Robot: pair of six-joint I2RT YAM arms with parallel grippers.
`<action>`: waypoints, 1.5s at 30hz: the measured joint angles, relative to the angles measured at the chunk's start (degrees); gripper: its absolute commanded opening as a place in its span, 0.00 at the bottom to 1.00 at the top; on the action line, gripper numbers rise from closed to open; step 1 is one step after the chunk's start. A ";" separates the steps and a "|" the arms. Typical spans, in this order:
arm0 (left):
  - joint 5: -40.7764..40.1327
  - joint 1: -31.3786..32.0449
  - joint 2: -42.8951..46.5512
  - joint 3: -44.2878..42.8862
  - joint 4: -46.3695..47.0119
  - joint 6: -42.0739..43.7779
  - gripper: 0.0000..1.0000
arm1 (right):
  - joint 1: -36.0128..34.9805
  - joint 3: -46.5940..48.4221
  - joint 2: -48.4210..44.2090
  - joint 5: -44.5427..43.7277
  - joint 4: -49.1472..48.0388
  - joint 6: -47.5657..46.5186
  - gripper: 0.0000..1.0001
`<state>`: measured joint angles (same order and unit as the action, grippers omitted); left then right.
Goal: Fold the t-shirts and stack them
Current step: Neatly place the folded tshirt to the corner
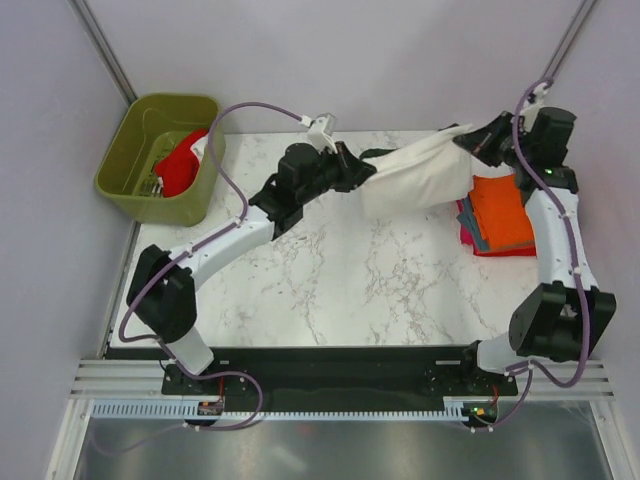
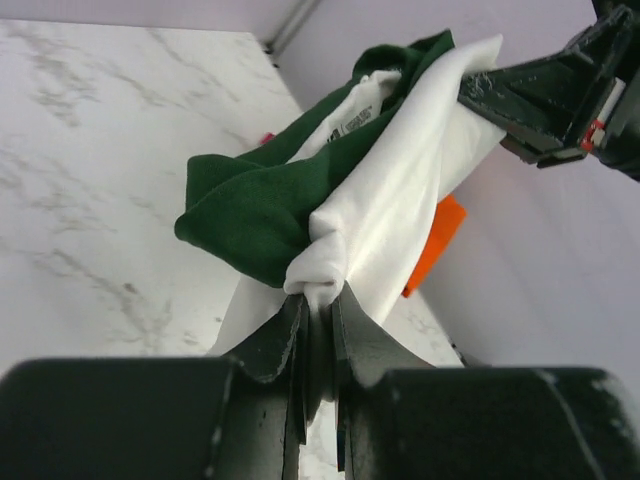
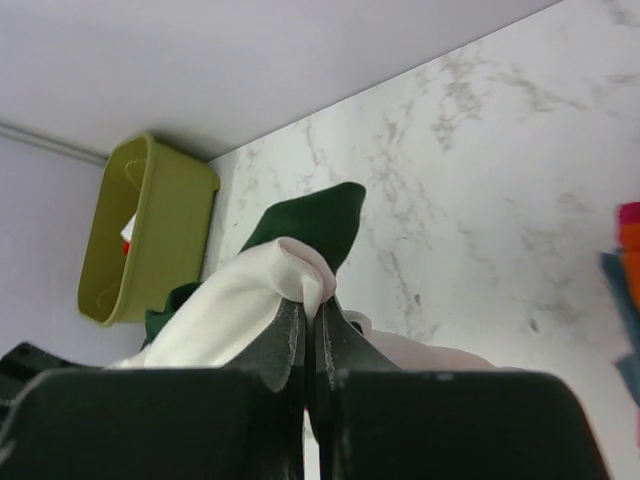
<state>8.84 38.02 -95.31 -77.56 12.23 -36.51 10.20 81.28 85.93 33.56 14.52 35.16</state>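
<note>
A cream t-shirt with dark green sleeves hangs above the back of the table, stretched between both grippers. My left gripper is shut on its left end; the left wrist view has cream cloth bunched between the fingertips of that gripper, with a green sleeve beside it. At the right end my right gripper is shut on the cloth, a cream fold pinched in that gripper. A stack of folded t-shirts, orange on top, lies at the right under the right arm.
An olive-green bin stands off the table's back left corner, with a red shirt in it. White marbled tabletop spreads in front of the hanging shirt. Grey walls close the back and sides.
</note>
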 measured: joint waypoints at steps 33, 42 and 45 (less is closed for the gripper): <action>-15.96 23.67 -49.70 -50.05 16.59 -4.83 0.02 | 27.63 20.33 13.16 -23.54 28.39 -10.56 0.00; -16.44 22.67 -55.93 -60.46 16.17 -6.82 0.02 | 27.41 24.04 16.33 -21.66 28.70 -10.54 0.00; -17.05 21.79 -57.53 -61.00 16.15 -7.78 0.02 | 27.39 24.24 16.74 -21.51 28.39 -10.49 0.00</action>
<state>-8.21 59.81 -152.83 -138.56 28.38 -44.29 37.58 105.51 102.67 12.05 42.92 24.67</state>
